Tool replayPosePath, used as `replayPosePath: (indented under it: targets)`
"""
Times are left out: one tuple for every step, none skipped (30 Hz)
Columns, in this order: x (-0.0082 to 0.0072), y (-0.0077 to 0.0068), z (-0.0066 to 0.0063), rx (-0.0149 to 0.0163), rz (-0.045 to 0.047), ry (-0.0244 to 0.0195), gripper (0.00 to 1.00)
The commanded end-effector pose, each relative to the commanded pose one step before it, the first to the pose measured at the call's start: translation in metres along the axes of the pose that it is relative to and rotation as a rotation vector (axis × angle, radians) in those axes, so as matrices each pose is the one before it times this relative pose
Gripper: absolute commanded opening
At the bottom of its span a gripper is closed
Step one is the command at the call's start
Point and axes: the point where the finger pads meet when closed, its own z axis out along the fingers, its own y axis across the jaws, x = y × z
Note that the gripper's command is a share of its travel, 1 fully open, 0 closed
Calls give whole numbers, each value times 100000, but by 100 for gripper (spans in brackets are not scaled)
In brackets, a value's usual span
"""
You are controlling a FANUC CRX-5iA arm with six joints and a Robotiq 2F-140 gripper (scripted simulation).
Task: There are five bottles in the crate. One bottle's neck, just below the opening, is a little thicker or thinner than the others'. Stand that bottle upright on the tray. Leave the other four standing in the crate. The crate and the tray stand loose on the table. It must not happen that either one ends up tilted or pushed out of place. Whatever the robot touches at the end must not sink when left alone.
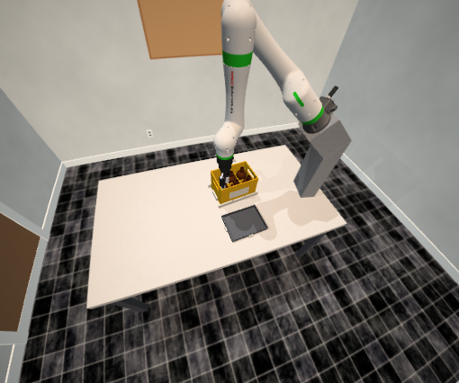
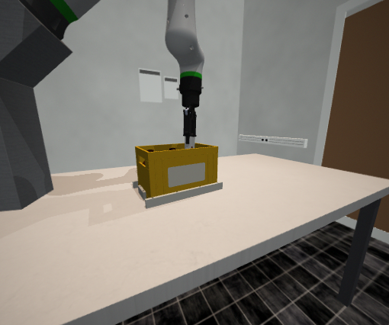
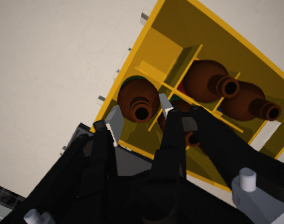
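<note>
The yellow crate stands on the table in a grey base frame and also shows in the exterior view. Brown bottles stand upright in its cells. In the wrist view one bottle stands in the corner cell, and two others stand in the far row. Another bottle is mostly hidden behind a finger. My gripper reaches down into the crate. Its fingers stand open on either side of the corner bottle's neck, with a gap on each side. The dark tray lies empty in front of the crate.
The arm's grey base block stands at the table's right rear. A low grey frame rims the crate's foot. The table's edges are near the tray's front side.
</note>
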Motion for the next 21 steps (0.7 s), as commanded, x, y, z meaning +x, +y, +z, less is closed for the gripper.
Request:
replayPosePath:
  targets:
    - [47, 44, -69, 9023, 7, 238, 44]
    - [0, 0, -56, 0, 0, 0, 44]
    - [0, 0, -79, 0, 0, 0, 44]
    - [0, 0, -105, 0, 0, 0, 44]
    - [-1, 0, -132, 1, 1, -1, 44]
    - [0, 0, -158, 0, -1, 1, 44]
    - [0, 0, -186, 0, 0, 0, 44]
    - [-1, 0, -213, 1, 1, -1, 44]
    - [0, 0, 0, 0, 0, 0, 44]
    - [0, 0, 0, 0, 0, 0, 44]
    - [1, 0, -237, -1, -1, 1, 44]
    - [-1, 0, -261, 1, 1, -1, 44]
    - [0, 0, -282, 0, 0, 1, 44]
    - [0, 0, -301, 0, 0, 0, 44]
    - [-1, 0, -318, 1, 1, -1, 44]
    - [1, 0, -330, -1, -1, 1, 44]
    - [0, 0, -341, 0, 0, 0, 44]
    - [0, 0, -349, 1, 1, -1, 44]
    - [0, 0, -354, 0, 0, 0, 44]
    - [1, 0, -355, -1, -1, 1, 44]
    - [0, 0, -355, 0, 0, 0, 44]
